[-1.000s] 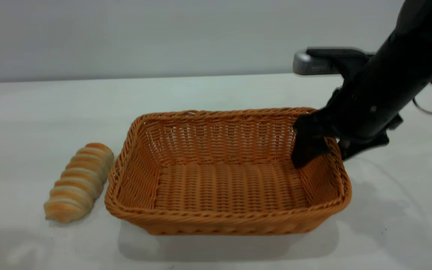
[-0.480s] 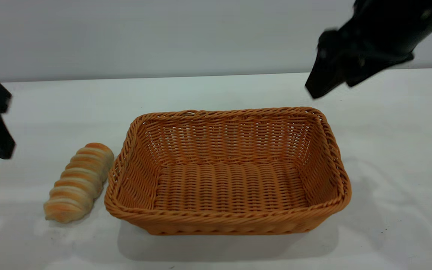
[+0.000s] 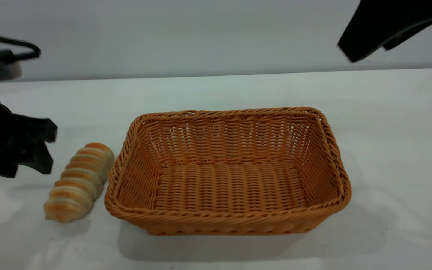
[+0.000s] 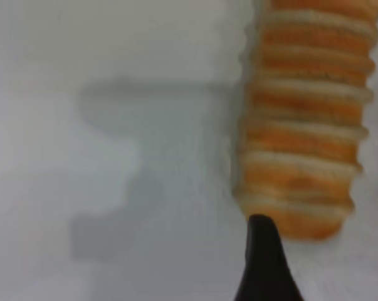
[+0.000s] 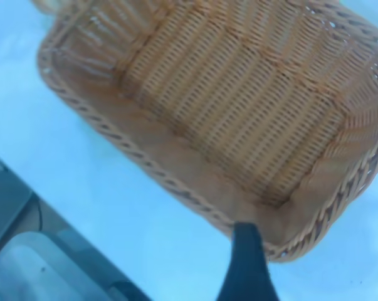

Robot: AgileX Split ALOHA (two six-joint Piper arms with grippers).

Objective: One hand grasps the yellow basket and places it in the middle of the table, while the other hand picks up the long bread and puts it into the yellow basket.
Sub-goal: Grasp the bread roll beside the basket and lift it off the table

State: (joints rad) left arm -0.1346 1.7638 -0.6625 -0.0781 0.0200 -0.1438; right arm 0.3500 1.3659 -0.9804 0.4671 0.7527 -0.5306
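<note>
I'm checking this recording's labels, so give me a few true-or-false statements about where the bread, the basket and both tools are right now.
1. The long bread lies inside the yellow basket. False: it lies on the table, at the basket's left.
2. The basket holds nothing. True.
3. The right tool grips the basket's rim. False: it hangs above the table, clear of the basket.
4. The left tool is beside the bread. True.
5. The bread is gripped. False: it lies free.

We see bright, even light; soft shadows fall on the bench (image 3: 216,90) beneath the yellow basket (image 3: 228,170). Both wrist views are blurred, the right one tinted blue.
</note>
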